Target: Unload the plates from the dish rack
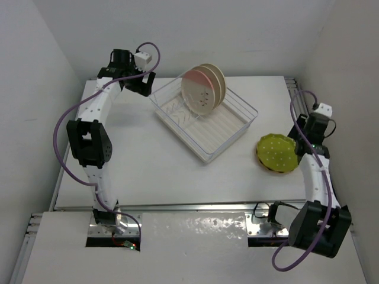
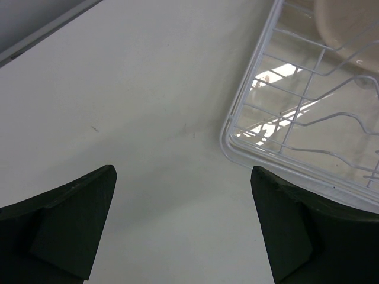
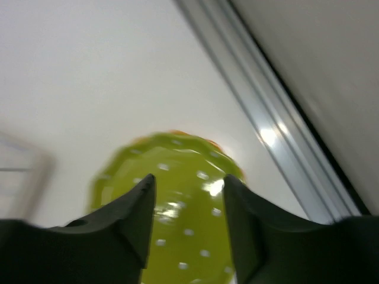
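Note:
The white dish rack point(image 1: 228, 133) sits mid-table with a pink-and-beige plate point(image 1: 198, 94) and two beige plates point(image 1: 215, 78) standing upright in it. To its right, a yellow-green dotted plate point(image 1: 276, 152) lies flat on an orange one, of which only the rim point(image 1: 269, 168) shows. My right gripper point(image 1: 299, 142) hovers at that stack's right edge. In the right wrist view it point(image 3: 188, 186) is open above the green plate point(image 3: 186, 236), holding nothing. My left gripper point(image 1: 144, 84) is wide open by the rack's far left corner point(image 2: 237, 133), over bare table point(image 2: 182, 171).
A metal rail point(image 3: 278, 136) runs along the table's right edge close to the stacked plates, with the side wall just beyond. Another wall rises behind the rack. The left arm's purple cable point(image 1: 59, 136) loops out over the left side.

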### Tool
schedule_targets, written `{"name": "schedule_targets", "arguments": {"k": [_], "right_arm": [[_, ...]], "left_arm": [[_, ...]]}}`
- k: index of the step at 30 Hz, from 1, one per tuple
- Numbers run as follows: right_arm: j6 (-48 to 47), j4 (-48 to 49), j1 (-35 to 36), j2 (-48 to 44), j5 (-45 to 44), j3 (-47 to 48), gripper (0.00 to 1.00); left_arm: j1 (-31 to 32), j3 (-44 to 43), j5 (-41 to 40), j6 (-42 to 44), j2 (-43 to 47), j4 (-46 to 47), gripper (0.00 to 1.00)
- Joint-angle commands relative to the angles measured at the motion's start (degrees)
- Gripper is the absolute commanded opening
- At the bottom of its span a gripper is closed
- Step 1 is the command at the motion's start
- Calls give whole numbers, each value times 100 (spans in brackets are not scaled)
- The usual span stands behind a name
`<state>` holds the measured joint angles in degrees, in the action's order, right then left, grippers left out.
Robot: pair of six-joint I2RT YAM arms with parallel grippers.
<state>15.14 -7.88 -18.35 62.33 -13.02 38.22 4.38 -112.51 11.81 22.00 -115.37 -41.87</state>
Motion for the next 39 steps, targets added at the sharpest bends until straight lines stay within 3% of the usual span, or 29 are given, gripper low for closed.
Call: {"name": "schedule_targets", "arguments": {"k": [1,3,5,7,9,13,20,31,34,35,38,39], "right_arm": [[-248,-267,41,156,1987,956,44],[-318,-363,243,341,2722,1527,30],[-1001,-643,1076,779,2832,2020,30],[-1590,-1004,2153,1348,2420,2733,46],[-1384,-743,2484,1737,2530,3303,56],[-1038,207,3098,2660,2892,3920,53],[-1100,541,3540,4321,3191,5168,45],[-898,1070,3724,5140,2444,5494,46],[-1030,1060,3847,5281,2427,5530,33],[-1117,1052,3874,5290,2427,5530,21],[-1136,1165,3909,5150,2531,5451,1],[-1144,1235,3909,5088,2567,5416,0]], "left_arm": [[-60,-201,-13,6,401,100,95],[-60,-193,40,6,445,109,95],[-60,-166,101,-3,533,100,95],[-60,-105,137,-3,638,108,95],[-60,18,172,-29,709,117,95],[-52,203,129,-73,911,82,95],[-52,773,-153,-12,1227,109,95],[-52,889,-206,15,1316,126,95],[-52,880,-250,24,1289,126,95],[-52,871,-258,24,1289,126,95],[-52,862,-276,59,1298,117,95],[-52,862,-276,68,1298,117,95]]}}
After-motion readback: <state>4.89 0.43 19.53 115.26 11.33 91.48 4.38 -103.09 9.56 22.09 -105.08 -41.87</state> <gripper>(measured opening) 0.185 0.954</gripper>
